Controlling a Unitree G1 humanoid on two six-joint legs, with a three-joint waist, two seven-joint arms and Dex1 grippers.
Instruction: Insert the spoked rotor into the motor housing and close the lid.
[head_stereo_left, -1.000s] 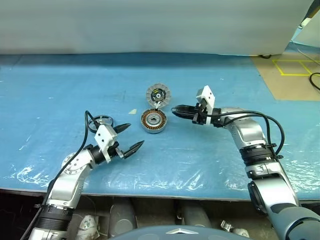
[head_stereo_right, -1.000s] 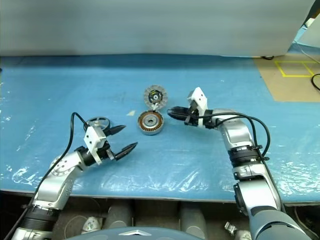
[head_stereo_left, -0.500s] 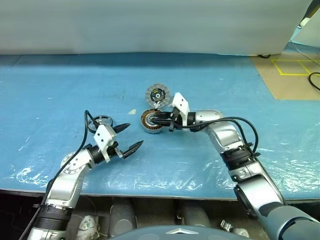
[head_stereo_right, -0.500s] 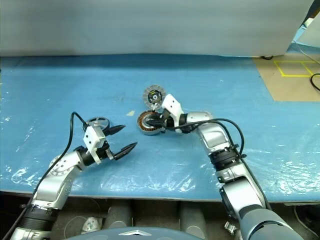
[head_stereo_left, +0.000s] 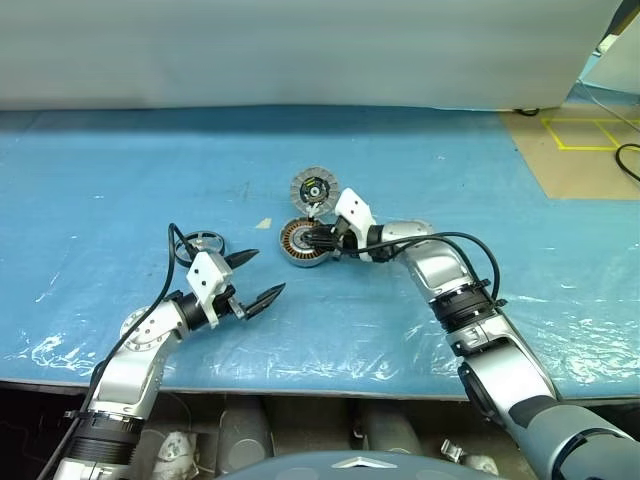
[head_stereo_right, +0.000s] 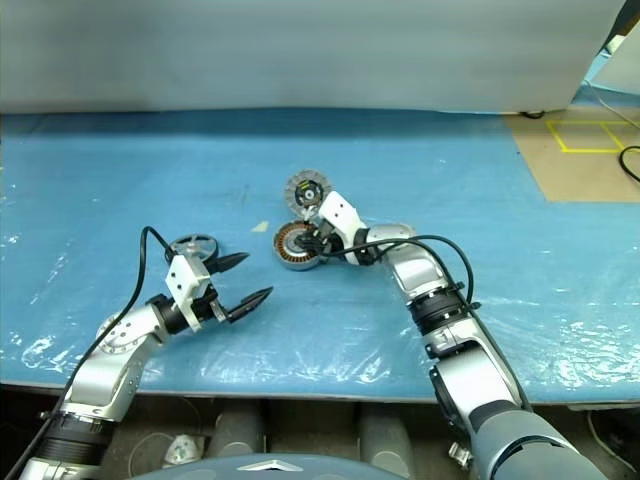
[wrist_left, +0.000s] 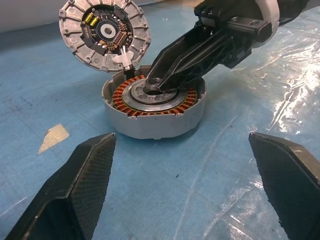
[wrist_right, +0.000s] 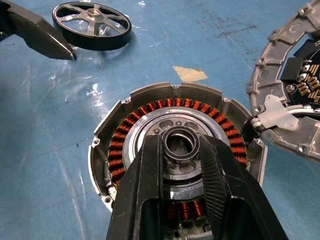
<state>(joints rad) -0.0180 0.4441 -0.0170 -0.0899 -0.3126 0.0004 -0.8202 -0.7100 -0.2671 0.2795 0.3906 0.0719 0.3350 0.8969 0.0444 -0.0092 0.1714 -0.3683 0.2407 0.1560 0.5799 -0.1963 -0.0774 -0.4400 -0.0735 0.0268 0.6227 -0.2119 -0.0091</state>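
Head views: the motor housing (head_stereo_left: 306, 243) sits on the blue sheet (head_stereo_left: 120, 170), lid (head_stereo_left: 316, 188) tipped open at its 12 o'clock. The spoked rotor (head_stereo_left: 201, 243) lies well apart at 9 o'clock. A paper scrap (head_stereo_left: 264, 224) is near.

Left wrist view: the left gripper (wrist_left: 187, 187) is wide open, holding nothing.

Right wrist view: the right gripper (wrist_right: 181, 145) pinches a small dark ring (wrist_right: 180, 143) over the housing's silver centre, copper windings (wrist_right: 150, 109) around it.
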